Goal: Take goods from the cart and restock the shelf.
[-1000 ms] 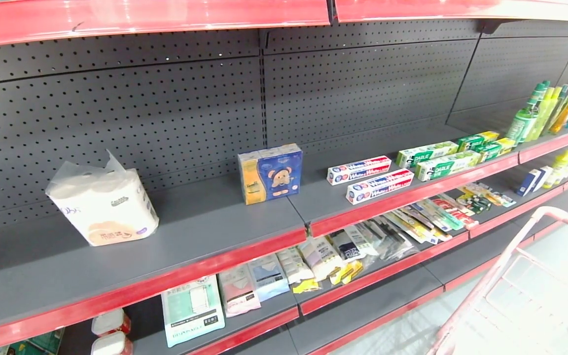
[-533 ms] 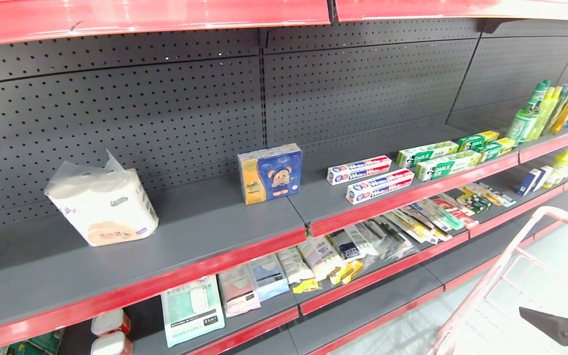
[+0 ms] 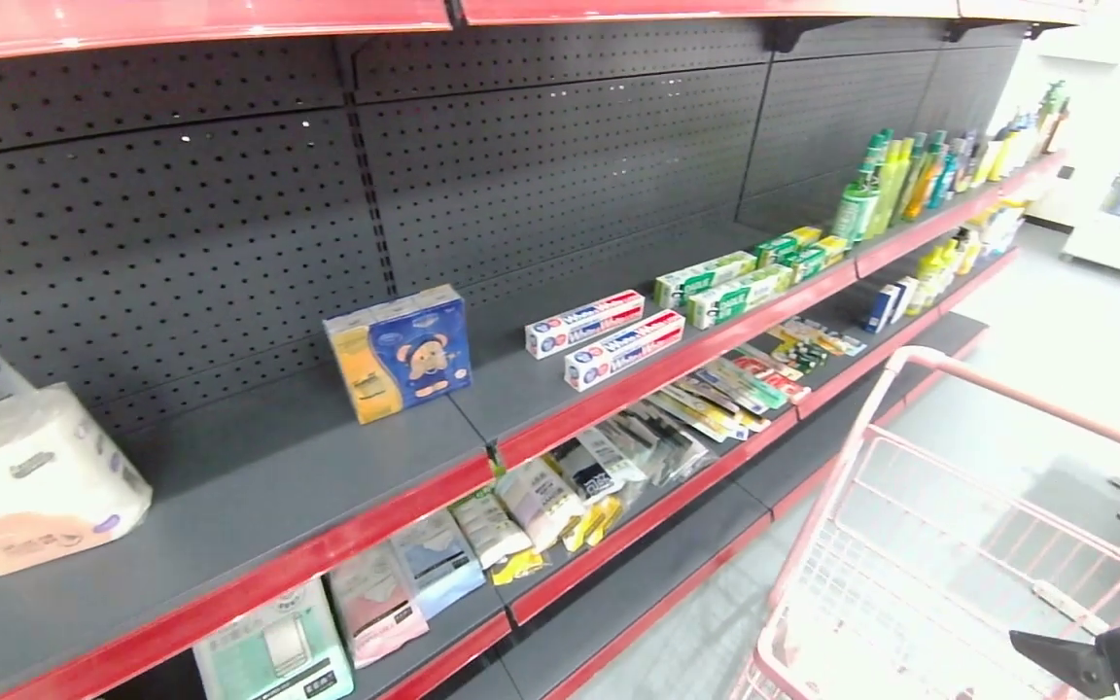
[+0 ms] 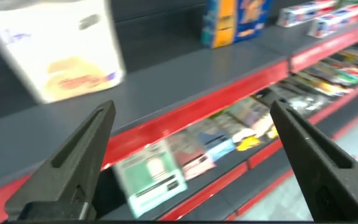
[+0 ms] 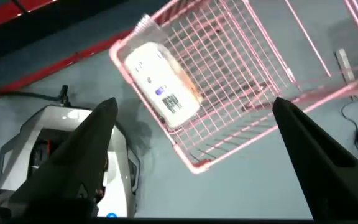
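**Right gripper** (image 5: 192, 104) — two black fingers spread wide, nothing held. It is placed above the pink wire cart (image 5: 247, 50), on the robot's right.

**Pink wire cart** — stood on the pale floor beside the shelving. One white plastic-wrapped pack (image 5: 160, 87) with orange and purple print is seen lying in a corner of the basket.

**Left gripper** (image 4: 191, 106) — two black fingers spread wide, nothing held. It is placed in front of the red front edge of the grey metal shelf board (image 4: 185, 74).

**Lower board** — flat sachets and wipe packs (image 3: 424, 574) are laid in a row. Carded toothbrushes (image 3: 725, 389) are laid farther along to the right.

**Grey metal shelf board, left to right:**
- A white wrapped toilet-roll pack (image 3: 30, 481) is stood at the left end.
- A blue-and-yellow tissue pack with a bear picture (image 3: 400, 352) is stood upright well apart from it, near the black pegboard back (image 3: 570, 165).
- Two red-and-white toothpaste cartons (image 3: 604, 335) are laid side by side.
- Green-and-white cartons (image 3: 716, 287) are laid beyond these.
- Green and yellow bottles (image 3: 881, 180) are stood farthest off.
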Robot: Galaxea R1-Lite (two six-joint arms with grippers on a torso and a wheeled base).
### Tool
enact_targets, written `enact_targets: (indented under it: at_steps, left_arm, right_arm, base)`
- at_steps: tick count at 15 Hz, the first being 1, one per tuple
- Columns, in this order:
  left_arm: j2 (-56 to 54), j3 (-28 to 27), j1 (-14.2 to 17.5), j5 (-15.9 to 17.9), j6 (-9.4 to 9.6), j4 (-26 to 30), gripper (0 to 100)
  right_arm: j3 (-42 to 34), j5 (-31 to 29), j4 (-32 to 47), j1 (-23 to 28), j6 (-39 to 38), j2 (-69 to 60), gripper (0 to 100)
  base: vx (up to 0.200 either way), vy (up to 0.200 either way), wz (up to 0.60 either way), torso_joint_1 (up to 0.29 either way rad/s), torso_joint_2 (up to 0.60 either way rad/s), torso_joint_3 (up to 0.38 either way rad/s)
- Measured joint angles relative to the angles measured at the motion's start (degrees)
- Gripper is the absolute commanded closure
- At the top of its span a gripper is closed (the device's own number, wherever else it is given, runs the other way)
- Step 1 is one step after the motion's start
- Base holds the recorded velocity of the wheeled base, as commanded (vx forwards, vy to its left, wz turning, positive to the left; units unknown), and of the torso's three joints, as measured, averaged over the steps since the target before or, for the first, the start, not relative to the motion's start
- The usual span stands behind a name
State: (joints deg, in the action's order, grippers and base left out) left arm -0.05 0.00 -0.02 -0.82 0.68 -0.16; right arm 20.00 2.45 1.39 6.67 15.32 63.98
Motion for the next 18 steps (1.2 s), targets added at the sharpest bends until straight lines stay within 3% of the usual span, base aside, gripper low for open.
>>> enact_targets:
  at_steps: [10,14,18]
  left_arm:
    - [0.0,0.0,0.02,0.02,0.02,0.02,0]
    - [0.0,0.0,0.0,0.06,0.02,0.05,0]
    - [0.0,0.0,0.07,0.06,0.0,0.0,0]
  right_arm:
    - [0.06,-0.1,0.55,0.05,2.68,0.2,0]
    - [1.0,0.22,0.11,-0.41,3.3,3.13,0]
    - [6.25,0.33,-5.29,-5.19,3.63,13.06,0]
  base:
    - [0.0,0.0,-0.6,-0.028,0.07,0.038]
    - [0.0,0.0,0.0,0.0,0.0,0.0]
    - [0.0,0.0,0.0,0.0,0.0,0.0]
